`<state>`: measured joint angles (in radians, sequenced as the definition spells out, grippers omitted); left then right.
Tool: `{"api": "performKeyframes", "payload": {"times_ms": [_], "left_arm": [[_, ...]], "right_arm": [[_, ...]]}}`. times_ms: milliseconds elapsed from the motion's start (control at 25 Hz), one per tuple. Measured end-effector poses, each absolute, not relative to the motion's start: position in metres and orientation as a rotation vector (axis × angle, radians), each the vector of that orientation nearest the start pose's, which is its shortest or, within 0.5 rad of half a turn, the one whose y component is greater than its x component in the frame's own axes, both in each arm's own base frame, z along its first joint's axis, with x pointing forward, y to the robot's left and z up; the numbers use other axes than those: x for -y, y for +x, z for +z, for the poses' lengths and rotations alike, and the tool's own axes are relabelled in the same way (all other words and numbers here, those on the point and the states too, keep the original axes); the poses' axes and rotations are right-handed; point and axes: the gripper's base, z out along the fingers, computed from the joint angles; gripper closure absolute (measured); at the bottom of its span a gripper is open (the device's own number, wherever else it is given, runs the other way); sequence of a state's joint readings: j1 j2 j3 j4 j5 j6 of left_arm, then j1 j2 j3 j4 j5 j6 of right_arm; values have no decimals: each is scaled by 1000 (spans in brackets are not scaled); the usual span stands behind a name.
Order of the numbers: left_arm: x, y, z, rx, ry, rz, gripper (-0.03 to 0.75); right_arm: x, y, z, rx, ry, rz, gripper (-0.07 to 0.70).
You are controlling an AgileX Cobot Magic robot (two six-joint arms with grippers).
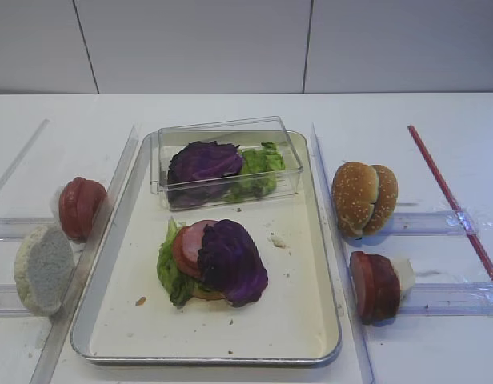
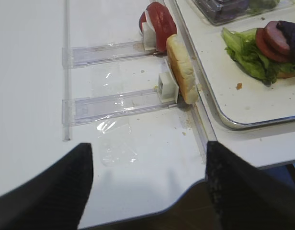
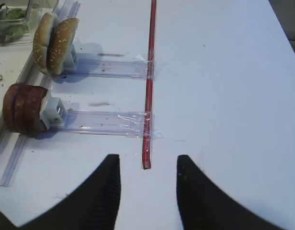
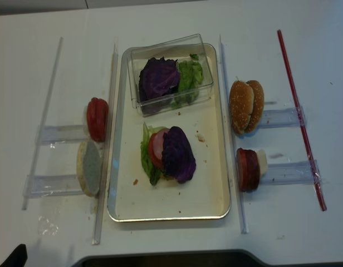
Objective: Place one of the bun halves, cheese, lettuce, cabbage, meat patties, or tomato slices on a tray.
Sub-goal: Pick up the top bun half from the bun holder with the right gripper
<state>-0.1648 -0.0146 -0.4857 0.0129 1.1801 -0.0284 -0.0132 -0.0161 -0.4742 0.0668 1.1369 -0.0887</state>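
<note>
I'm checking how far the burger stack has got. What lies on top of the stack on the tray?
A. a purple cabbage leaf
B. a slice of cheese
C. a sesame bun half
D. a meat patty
A: a purple cabbage leaf covers the stack on the tray, over the tomato slice and lettuce.

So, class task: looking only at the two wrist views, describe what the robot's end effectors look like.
Both look alike. The right end effector has two matte black fingers, broad at the base and tapering to rounded tips. The left end effector has the same plain black fingers. No cables or markings show.
</note>
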Motion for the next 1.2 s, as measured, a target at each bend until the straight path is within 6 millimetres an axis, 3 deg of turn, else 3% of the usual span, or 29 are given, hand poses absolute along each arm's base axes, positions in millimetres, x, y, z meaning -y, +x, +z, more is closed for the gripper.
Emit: {"api": "performKeyframes", "payload": {"times_ms": [920,1040,1200], "left_arm": [[-3,-11,264,-2160,146,-95,244],[-3,-11,264,-2160,146,-95,244],[-3,-11,264,-2160,146,-95,244]], "right_arm": [[-6,-8,264,-2128,-32,51,325],[-5,-5,264,-2150,-7,63,286],[-5,9,265,-2256,47,90,163]]}}
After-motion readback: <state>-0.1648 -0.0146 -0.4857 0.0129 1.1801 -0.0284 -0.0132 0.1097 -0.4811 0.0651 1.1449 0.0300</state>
